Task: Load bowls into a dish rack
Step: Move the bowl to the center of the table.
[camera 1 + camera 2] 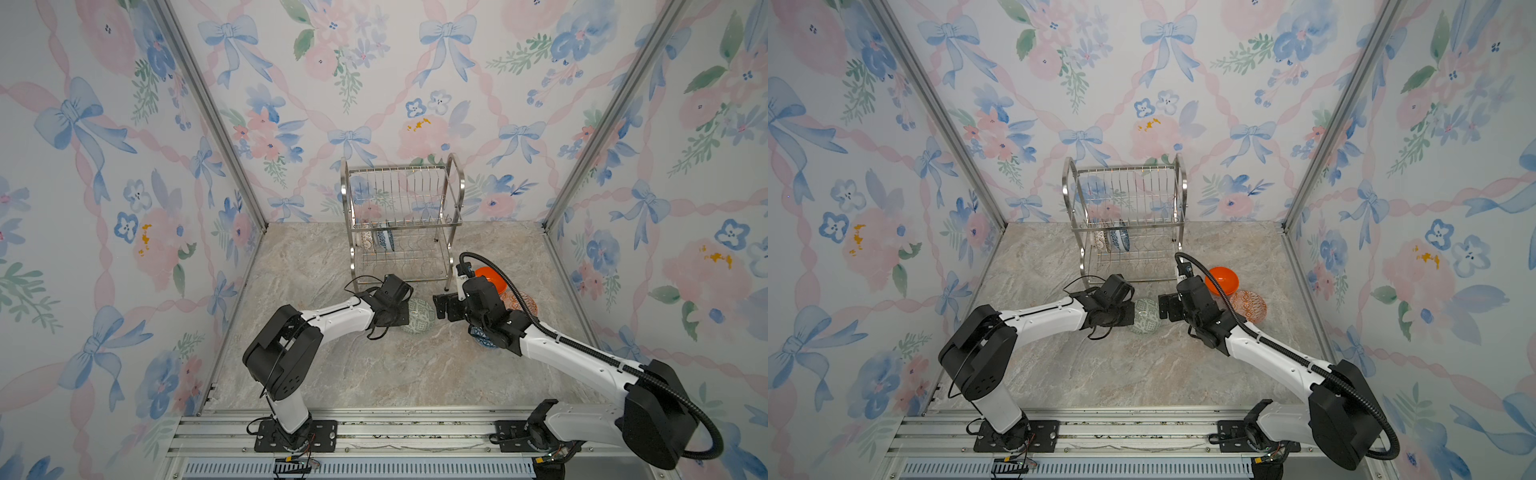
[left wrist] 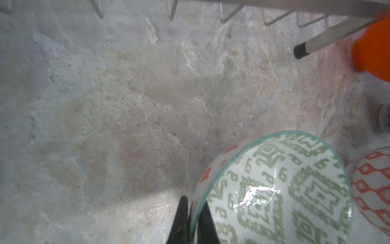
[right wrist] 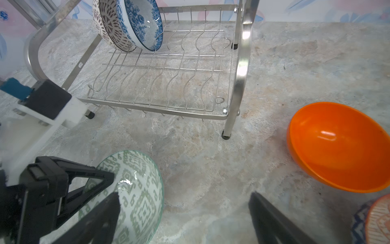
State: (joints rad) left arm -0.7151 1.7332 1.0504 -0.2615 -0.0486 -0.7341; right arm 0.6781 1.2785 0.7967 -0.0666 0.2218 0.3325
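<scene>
Here, the small round green-grey patterned bowl (image 2: 274, 190) is pinched by its rim between the closed fingers of the left gripper (image 2: 194, 202) and held tilted on edge in front of the two-tier shiny steel wire dish rack (image 3: 240, 69). Whether it touches the marbled tabletop (image 1: 374, 374) cannot be told. The right gripper (image 3: 185, 211) is held just beside that bowl with its jaws spread wide and nothing gripped. On the rack's lower tier, a white bowl with dark lattice (image 3: 109, 25) and a blue floral bowl (image 3: 141, 23) are stood on edge, side by side, at one end. A plain glossy orange bowl (image 3: 337, 147) and a red-orange patterned bowl (image 1: 1248, 305) are seen on the tabletop near the rack's front leg. A blue bowl with white triangles (image 1: 482, 338) is partly hidden under the right arm.
</scene>
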